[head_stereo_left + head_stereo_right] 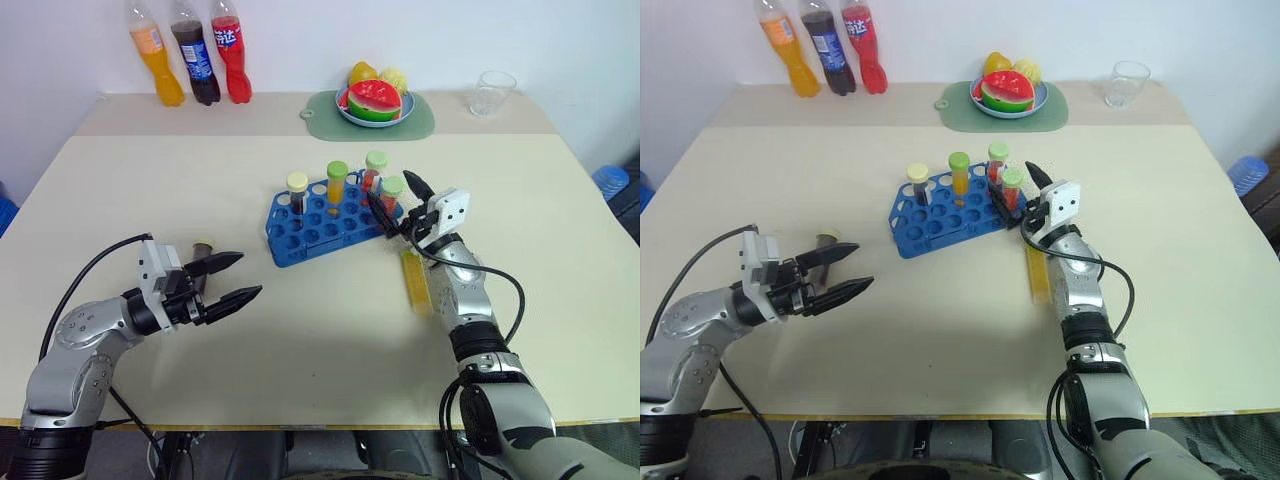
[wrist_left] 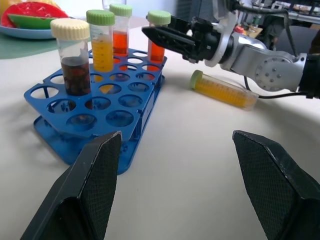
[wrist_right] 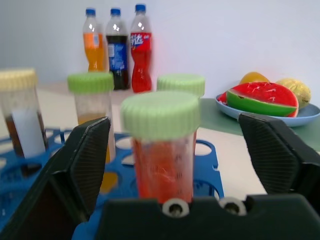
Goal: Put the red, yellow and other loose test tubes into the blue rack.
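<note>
A pale table seen from above, with a blue rack (image 1: pixel 325 218) just above the centre of the frame. Four capped test tubes stand upright in it: a dark brown tube with a cream cap (image 1: pixel 298 192) at its left, a yellow-orange tube with a green cap (image 1: pixel 337 182) beside it, and two red-orange tubes with green caps (image 1: pixel 375 167) at its right end. The right gripper (image 1: pixel 392 200) sits at that right end, its two black fingers spread wide on either side of the nearest red tube (image 3: pixel 161 150), not pressing it; the tube stands in its hole on its own.

Two tubes remain loose. A yellow tube (image 1: pixel 414 279) lies flat just right of centre, below the rack's right end, its long axis running up and down the frame with its green cap at the upper end, close under the right forearm. A small dark tube (image 1: pixel 202 258) sits at centre left, partly hidden behind the left gripper (image 1: pixel 235 277), so whether it stands or lies cannot be told.

The left gripper hovers at lower left, fingers parted and holding nothing, pointing toward the rack.

Judged by position, the right arm is nearer the yellow tube and would need to draw back toward the bottom of the frame; the left is nearer the dark one
</note>
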